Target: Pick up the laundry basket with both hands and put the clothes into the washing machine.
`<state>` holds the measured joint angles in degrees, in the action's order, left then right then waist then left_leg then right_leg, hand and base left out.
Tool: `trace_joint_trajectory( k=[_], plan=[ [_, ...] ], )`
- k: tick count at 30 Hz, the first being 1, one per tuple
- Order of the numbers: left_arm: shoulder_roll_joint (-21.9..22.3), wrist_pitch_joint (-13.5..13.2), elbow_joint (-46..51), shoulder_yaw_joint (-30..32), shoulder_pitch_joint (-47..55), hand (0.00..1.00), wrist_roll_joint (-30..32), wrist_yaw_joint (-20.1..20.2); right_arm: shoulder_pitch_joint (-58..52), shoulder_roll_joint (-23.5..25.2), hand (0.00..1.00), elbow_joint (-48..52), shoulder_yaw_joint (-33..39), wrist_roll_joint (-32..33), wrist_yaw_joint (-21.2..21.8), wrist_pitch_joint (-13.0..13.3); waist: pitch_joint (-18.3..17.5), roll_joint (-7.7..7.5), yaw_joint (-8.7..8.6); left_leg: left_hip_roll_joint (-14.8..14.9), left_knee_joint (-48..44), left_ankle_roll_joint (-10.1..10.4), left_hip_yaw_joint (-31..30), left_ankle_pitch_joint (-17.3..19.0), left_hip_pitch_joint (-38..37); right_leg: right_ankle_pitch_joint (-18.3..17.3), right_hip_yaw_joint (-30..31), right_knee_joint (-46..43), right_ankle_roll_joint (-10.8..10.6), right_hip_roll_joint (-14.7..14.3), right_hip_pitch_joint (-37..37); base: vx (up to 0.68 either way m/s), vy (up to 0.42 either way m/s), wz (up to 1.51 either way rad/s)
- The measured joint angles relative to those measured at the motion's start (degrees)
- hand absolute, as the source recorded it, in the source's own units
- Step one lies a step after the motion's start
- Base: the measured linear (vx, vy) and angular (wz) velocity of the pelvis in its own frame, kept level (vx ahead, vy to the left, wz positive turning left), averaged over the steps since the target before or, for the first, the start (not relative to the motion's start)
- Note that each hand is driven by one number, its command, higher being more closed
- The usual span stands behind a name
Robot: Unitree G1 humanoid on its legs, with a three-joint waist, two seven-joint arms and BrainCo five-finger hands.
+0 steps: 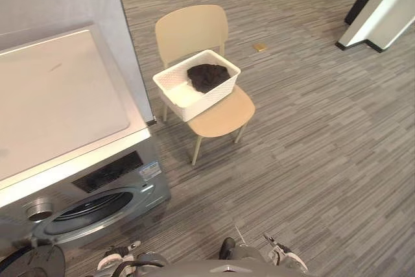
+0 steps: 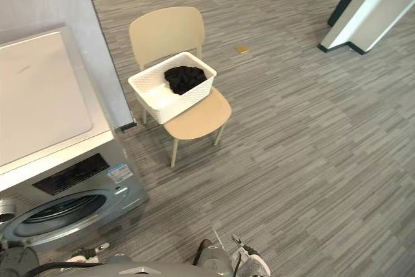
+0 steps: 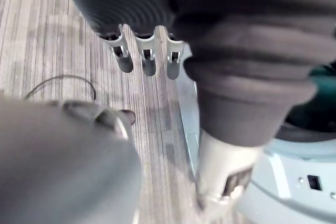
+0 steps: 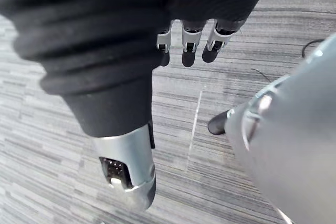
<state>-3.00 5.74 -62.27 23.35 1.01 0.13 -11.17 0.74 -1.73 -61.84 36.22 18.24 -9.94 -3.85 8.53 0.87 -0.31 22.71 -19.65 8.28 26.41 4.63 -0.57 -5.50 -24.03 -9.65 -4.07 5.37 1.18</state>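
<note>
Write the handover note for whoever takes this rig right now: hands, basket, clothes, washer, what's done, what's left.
Left hand: open, empty, hanging low over the floor. Right hand: the same.
The white laundry basket sits on the beige chair with the dark clothes inside. The chair is beside the washing machine, whose door looks open.
Done: nothing; the basket is untouched.
Left: approach, grip the basket with both hands, lift it, and put the clothes in the drum.

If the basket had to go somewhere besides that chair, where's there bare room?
The washing machine's flat white top is bare. So is the floor right of the chair. The seat is crowded: the laundry basket covers most of it.
</note>
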Motion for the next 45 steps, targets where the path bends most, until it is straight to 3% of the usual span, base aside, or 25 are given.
trace_joint_trajectory(
  k=[2, 5, 6, 10, 11, 12, 13, 15, 17, 19, 22, 23, 25, 28, 29, 31, 32, 33, 34, 35, 38, 40, 42, 43, 45],
  plan=[
    [0.15, -0.17, 1.03, -0.04, 0.03, 0.00, -0.08, -0.04, -0.76, 0.27, 0.00, 0.01, -0.11, 0.12, -0.71, -0.04, 0.17, -0.22, 0.58, 2.22, -10.19, -4.57, -2.42, -2.09, 4.00, 0.44, 1.35, 1.79, 0.99, -1.02, -2.05, 0.03, -0.221, -0.33],
    [2.13, -0.64, 1.86, -1.03, 0.48, 0.00, -0.17, -0.04, 0.27, -1.89, 0.00, -0.10, -0.49, 0.44, -0.71, -0.03, 1.04, 2.21, 1.50, -3.42, -19.64, -2.92, -9.79, 4.35, 8.63, 0.25, 5.88, 3.25, 2.35, -1.09, -3.09, 0.04, -0.009, -0.74],
    [2.83, -0.69, 2.03, -1.04, 1.44, 0.00, -0.64, -0.02, 1.03, -2.91, 0.00, -0.21, -1.20, 0.37, -0.60, -0.11, 1.44, 3.26, 2.04, -7.21, -20.04, -3.30, -10.61, 6.69, 9.92, 0.35, 9.00, 3.49, 2.49, -1.02, -2.90, 0.08, 0.109, -1.24],
    [3.83, -0.43, 2.11, -0.68, 5.64, 0.00, -1.13, 0.44, 2.06, -2.80, 0.00, 0.61, -4.14, -0.76, -0.35, -0.20, 1.52, 4.02, 4.13, -16.54, -5.24, -3.45, -15.18, 7.23, 12.46, 0.08, 16.80, 4.03, 2.00, -1.46, -2.92, 0.10, 0.133, -1.21],
    [4.04, -0.07, 2.15, 0.19, 6.28, 0.00, -1.07, 0.88, 2.02, -2.57, 0.00, 1.32, -5.22, -1.29, -0.25, -0.17, 1.25, 4.31, 5.04, -17.94, -2.32, -6.30, -15.80, 5.13, 11.36, -0.22, 18.93, 4.15, 1.34, -1.49, -2.99, 0.15, 0.181, -0.74],
    [4.06, -0.06, 2.19, 0.63, 7.01, 0.00, -1.06, 1.05, 1.56, -1.79, 0.00, 2.07, -6.23, -1.94, -0.23, -0.25, 0.89, 4.10, 5.00, -18.85, -0.81, -5.97, -15.20, 5.31, 11.10, -0.12, 19.06, 4.49, 1.15, -1.11, -2.98, 0.22, 0.135, -0.36],
    [3.60, -0.20, 2.15, 0.81, 6.32, 0.00, -0.98, 1.39, 1.98, -0.85, 0.00, 2.76, -6.91, -2.97, -0.17, -0.19, 0.30, 2.44, 4.95, -20.12, 0.07, -6.05, -15.09, 5.37, 10.95, 0.16, 19.02, 3.86, 0.82, -0.04, -2.03, 0.30, 0.150, -0.05],
    [3.67, -0.03, 2.54, 2.78, 5.79, 0.00, -0.95, 1.66, 2.77, -0.05, 0.00, 2.85, -7.02, -3.36, 0.06, -0.21, 0.50, 1.87, 6.05, -20.96, -0.38, -7.83, -12.83, 6.32, 10.24, -0.58, 20.52, 3.28, -0.22, 1.25, -2.00, 0.29, 0.159, -0.26],
    [5.13, 0.18, 3.24, 5.53, 6.47, 0.00, -0.96, 1.58, 2.11, 1.91, 0.00, 6.49, -9.38, -4.79, 1.29, -0.10, 0.32, 1.82, 6.56, -22.18, -0.84, -9.94, -11.01, 9.10, 6.81, -5.08, 20.40, -4.84, -1.59, 3.46, -1.17, 0.23, 0.097, -0.35],
    [4.82, 1.62, 2.79, 5.81, 6.68, 0.00, -1.36, 0.92, 1.58, 2.96, 0.00, 7.36, -11.14, -5.12, 2.13, -0.04, -0.17, 1.44, 6.49, -23.32, -0.15, -9.73, -10.36, 11.45, 3.52, -8.23, 20.65, -19.25, -3.10, 5.14, 3.51, 0.23, 0.038, -0.21],
    [4.19, 2.14, 3.07, 4.95, 9.21, 0.00, -1.75, 0.10, 0.65, 3.18, 0.00, 10.64, -12.86, -5.49, 2.43, 1.19, -0.13, 0.23, 6.04, -24.04, -0.73, -10.60, -10.79, 12.85, 0.31, -5.71, 22.74, -48.06, -6.89, 5.69, 14.50, 0.28, -0.070, 0.17],
    [3.69, 2.79, 3.09, 4.21, 9.24, 0.00, -2.29, -0.19, 0.09, 2.85, 0.00, 10.95, -12.64, -5.82, 2.37, 0.83, 0.10, -0.17, 5.58, -24.07, -1.26, -10.70, -12.77, 13.13, -0.86, -6.17, 22.49, -55.20, -6.24, 5.02, 17.20, 0.36, -0.211, 1.00],
    [3.46, 3.10, 3.33, 3.93, 9.25, 0.00, -2.59, -1.26, -0.58, 2.56, 0.00, 12.00, -11.12, -5.78, 2.21, 0.75, 0.20, -0.17, 4.77, -23.58, -1.21, -10.45, -16.25, 12.99, -2.75, -7.90, 21.62, -57.19, -4.52, 5.94, 19.68, 0.28, -0.242, 1.04],
    [4.65, 2.39, 7.51, 2.63, 7.79, 0.00, -3.02, -0.95, -2.28, 1.39, 0.00, 13.07, -8.46, -5.64, 1.79, 0.83, 0.31, 0.89, 4.42, -20.65, -1.04, -6.88, -22.64, 13.05, -4.09, -8.38, 22.97, -44.32, -0.26, 12.18, 21.01, 0.21, -0.353, 1.27],
    [4.81, 0.90, 8.05, 2.46, 7.33, 0.00, -3.09, -0.66, -2.48, 1.56, 0.00, 12.28, -8.32, -5.64, 1.77, 0.75, 0.12, 0.79, 4.09, -18.98, -1.01, -4.47, -24.72, 13.52, -4.35, -5.99, 25.97, -34.16, 1.04, 12.85, 19.40, 0.15, -0.473, 1.08],
    [3.57, 0.22, 8.30, 3.71, 8.34, 0.00, -3.18, -0.83, -2.89, 2.70, 0.00, 10.54, -8.37, -5.65, 1.80, 0.13, -1.29, -1.61, 3.63, -17.29, -1.40, -0.17, -27.37, 15.53, -4.29, 4.85, 30.54, -22.03, 1.40, 13.32, 17.07, 0.12, -0.489, 0.70],
    [3.22, 0.01, 8.32, 4.35, 9.12, 0.00, -2.92, -0.44, -3.41, 3.36, 0.00, 9.35, -8.52, -5.64, 1.79, -0.11, -2.33, -2.60, 3.47, -16.05, -1.50, 1.62, -28.75, 16.38, -4.39, 3.57, 31.12, -21.25, -5.42, 12.72, 16.49, 0.12, -0.633, 0.12],
    [4.83, -0.11, 8.34, 5.94, 9.31, 0.00, -2.56, 0.06, -3.51, 2.55, 0.00, 8.43, -8.47, -5.64, 1.84, -0.32, -3.72, -0.94, 3.42, -12.61, -0.88, 3.15, -29.36, 16.95, -4.50, -2.85, 28.14, -21.22, -9.39, 10.91, 15.78, 0.11, -0.622, -0.04],
    [6.06, -0.37, 8.02, 7.12, 9.46, 0.00, -2.10, 0.41, -3.50, 1.37, 0.00, 8.53, -8.36, -5.63, 1.85, -0.37, -4.19, 0.02, 3.47, -10.04, -0.21, 4.31, -29.70, 16.86, -4.92, -5.86, 26.11, -23.33, -9.32, 9.48, 16.53, 0.14, -0.809, 0.03],
    [7.29, -0.69, 7.19, 9.24, 9.25, 0.00, -2.29, 0.68, -3.68, -0.44, 0.00, 7.98, -8.15, -5.64, 1.75, -0.35, -4.65, 2.01, 3.07, -7.90, 0.55, 3.90, -31.46, 13.82, -5.43, -9.32, 24.65, -27.29, -7.16, 7.29, 17.59, 0.09, -0.522, 0.12],
    [8.60, -0.87, 5.11, 11.52, 9.33, 0.00, -4.18, 1.44, -4.60, -1.53, 0.00, 6.65, -6.45, -5.07, 1.80, -0.44, -5.50, 3.48, 2.42, -5.44, -3.71, 1.60, -35.12, 6.93, -2.36, -11.72, 21.29, -27.54, -4.56, 5.09, 16.02, 0.11, -0.465, 0.33],
    [8.14, -0.63, 5.11, 13.28, 9.28, 0.00, -5.13, 1.89, -4.60, -0.45, 0.00, 6.73, -5.38, -4.97, 1.77, -0.53, -5.37, 3.26, 2.28, -3.84, -14.81, -4.41, -35.36, -3.89, 5.41, -11.16, 17.51, -23.25, -2.11, 3.42, 11.69, 0.07, -0.449, 0.52],
    [8.11, -0.32, 4.95, 13.61, 9.25, 0.00, -5.33, 2.07, -4.47, -0.26, 0.00, 6.92, -4.17, -4.57, 1.76, -0.38, -5.22, 2.68, 3.36, -3.84, -22.28, -4.54, -31.85, -5.39, 10.04, -10.28, 16.37, -20.48, -0.73, 3.11, 9.58, 0.04, -0.241, 0.33],
    [8.09, -0.12, 4.94, 13.56, 8.95, 0.00, -6.88, 2.05, -4.47, -0.45, 0.00, 6.98, -2.08, -3.76, 1.28, -0.24, -5.06, 2.72, 3.48, -3.85, -27.81, -5.07, -24.01, -3.89, 13.43, -8.79, 12.94, -16.40, 0.15, 3.24, 6.52, 0.06, -0.129, 0.45],
    [8.09, -0.18, 5.03, 13.55, 8.78, 0.00, -7.46, 2.06, -4.93, -0.43, 0.00, 6.92, -0.58, -2.70, 0.92, -0.28, -5.04, 2.70, 3.31, -5.00, -26.93, -4.75, -17.08, -1.80, 13.95, -7.70, 10.06, -13.24, 0.23, 3.25, 4.04, 0.08, -0.047, 0.55]
  ],
)
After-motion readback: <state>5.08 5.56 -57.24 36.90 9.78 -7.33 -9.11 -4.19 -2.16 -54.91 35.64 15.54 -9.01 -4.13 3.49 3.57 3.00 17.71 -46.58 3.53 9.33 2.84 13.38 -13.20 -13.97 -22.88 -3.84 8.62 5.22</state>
